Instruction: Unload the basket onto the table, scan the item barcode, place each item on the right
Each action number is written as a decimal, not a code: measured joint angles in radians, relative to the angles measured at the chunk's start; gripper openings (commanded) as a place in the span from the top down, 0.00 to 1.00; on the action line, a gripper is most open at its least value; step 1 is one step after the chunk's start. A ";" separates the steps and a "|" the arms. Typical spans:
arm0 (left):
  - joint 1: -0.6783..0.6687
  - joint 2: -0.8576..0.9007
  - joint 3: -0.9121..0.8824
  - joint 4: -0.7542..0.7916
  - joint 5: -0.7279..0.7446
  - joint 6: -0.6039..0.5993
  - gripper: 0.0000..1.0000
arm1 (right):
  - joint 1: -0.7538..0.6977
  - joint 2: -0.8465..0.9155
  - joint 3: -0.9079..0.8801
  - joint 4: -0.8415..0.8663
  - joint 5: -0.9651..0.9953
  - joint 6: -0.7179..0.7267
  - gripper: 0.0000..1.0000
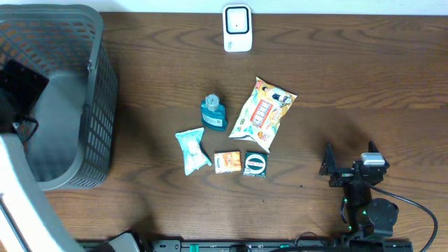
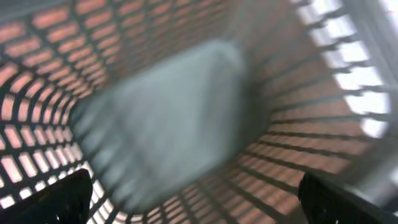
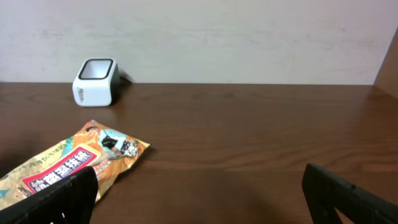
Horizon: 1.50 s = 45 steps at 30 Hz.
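Nearest us, by the near edge of the tabletop (image 1: 350, 70) toward its right corner, our right gripper (image 1: 348, 159) has its jaws spread wide with nothing between them. Further in, around the middle, lie an orange box (image 1: 227, 162) and a dark green box (image 1: 255, 164) side by side, with a pale blue packet (image 1: 191, 150) just left of them. Behind these stand a teal bottle (image 1: 213, 113) and a snack bag (image 1: 266, 112). Along the left edge sits a grey basket (image 1: 98, 105). Our left gripper (image 2: 199, 208) hangs above it, fingers far apart and empty, though that view is blurred. The white scanner (image 1: 237, 28) stands at the far edge, well apart from the items.
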 measured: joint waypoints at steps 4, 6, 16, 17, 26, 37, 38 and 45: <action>-0.021 -0.135 -0.002 0.148 0.012 0.050 0.02 | 0.000 0.000 0.000 0.000 0.000 0.000 0.01; -0.023 -0.183 0.000 0.178 0.037 0.092 0.02 | 0.000 0.000 0.000 0.000 0.000 0.000 0.01; -0.271 -0.322 -0.001 0.409 0.169 0.301 0.02 | 0.000 0.000 0.000 0.000 0.000 0.000 0.01; -0.288 -0.340 -0.001 0.426 0.170 0.313 0.02 | 0.000 0.000 0.000 0.000 0.000 0.000 0.01; -0.338 -0.557 0.014 0.338 0.176 0.359 0.02 | 0.000 0.000 0.000 0.000 0.000 0.000 0.01; -0.338 -0.532 0.010 -0.030 0.176 0.359 0.02 | 0.000 0.000 0.000 0.000 0.000 0.000 0.01; -0.338 -0.533 0.010 -0.051 0.176 0.359 0.02 | 0.000 0.000 0.000 0.000 0.000 0.000 0.01; -0.418 -0.549 -0.076 0.008 0.176 0.359 0.02 | 0.000 0.000 0.000 0.000 0.000 0.000 0.01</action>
